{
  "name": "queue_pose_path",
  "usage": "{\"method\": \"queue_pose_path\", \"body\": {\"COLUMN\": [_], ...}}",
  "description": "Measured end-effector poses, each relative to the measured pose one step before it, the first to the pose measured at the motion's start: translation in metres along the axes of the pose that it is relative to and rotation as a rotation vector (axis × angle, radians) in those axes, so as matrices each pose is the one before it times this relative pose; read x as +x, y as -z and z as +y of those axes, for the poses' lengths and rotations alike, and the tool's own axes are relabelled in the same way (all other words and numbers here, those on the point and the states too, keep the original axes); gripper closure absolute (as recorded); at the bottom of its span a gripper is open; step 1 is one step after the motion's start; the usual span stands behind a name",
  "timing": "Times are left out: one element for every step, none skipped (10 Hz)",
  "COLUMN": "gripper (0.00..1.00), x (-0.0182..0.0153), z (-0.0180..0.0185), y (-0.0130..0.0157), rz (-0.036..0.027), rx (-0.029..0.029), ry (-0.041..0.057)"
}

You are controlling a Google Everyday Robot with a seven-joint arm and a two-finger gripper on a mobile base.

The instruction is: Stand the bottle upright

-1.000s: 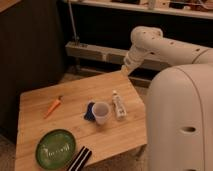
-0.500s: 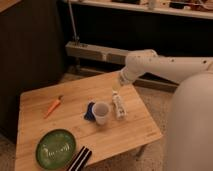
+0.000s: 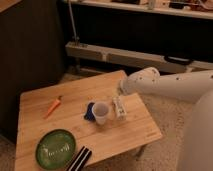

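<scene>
So the bottle [image 3: 119,107] is lying flat on the wooden table [image 3: 75,95], just right of the white cup [image 3: 101,112]. They're close enough that we can't say if they touch. Its long axis runs roughly front-to-back along the tabletop, with the near end angled a little to the right, so it's about a quarter turn off from standing. We can't make out which end is the capped neck, and that matters since that end has to go up.

The gripper [image 3: 121,92] is at the tip of the white arm [image 3: 165,82] reaching in from the right, right over the bottle's far end. Our guess is it's there to come down on that end and tip the bottle up. We can't tell whether it's clenched, loose or holding anything.

The cup and the blue thing [image 3: 89,111] beside it crowd the left side, so coming in from the right makes sense. The carrot [image 3: 53,105] and green plate [image 3: 55,148] are well out of the way.
</scene>
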Motion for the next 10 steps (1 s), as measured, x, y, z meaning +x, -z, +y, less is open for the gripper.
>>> {"method": "queue_pose_path", "body": {"gripper": [0.20, 0.20, 0.20, 0.20, 0.20, 0.20, 0.20, 0.20, 0.20, 0.20], "x": [-0.00225, -0.00694, -0.00988, -0.01990, -0.01009, -0.00629, -0.00905, 0.00336, 0.00421, 0.00359], "z": [-0.00074, -0.00597, -0.00535, -0.01210, -0.01032, -0.00967, -0.00262, -0.00129, -0.00092, 0.00841], "y": [-0.00165, -0.00204, -0.00249, -0.00210, -0.00087, -0.00204, -0.00690, -0.00576, -0.00483, -0.00437], "rz": [0.01402, 0.03953, 0.03447, 0.05727, 0.05071, 0.06205, 0.06431, 0.03792, 0.03768, 0.03131], "rx": [-0.00074, 0.00669, 0.00719, 0.01602, 0.00692, 0.00479, -0.00631, -0.00536, 0.00858, -0.00712], "ry": [0.00245, 0.00805, 0.00769, 0.01783, 0.00626, 0.00254, 0.01214, 0.00312, 0.01408, 0.00700]}}
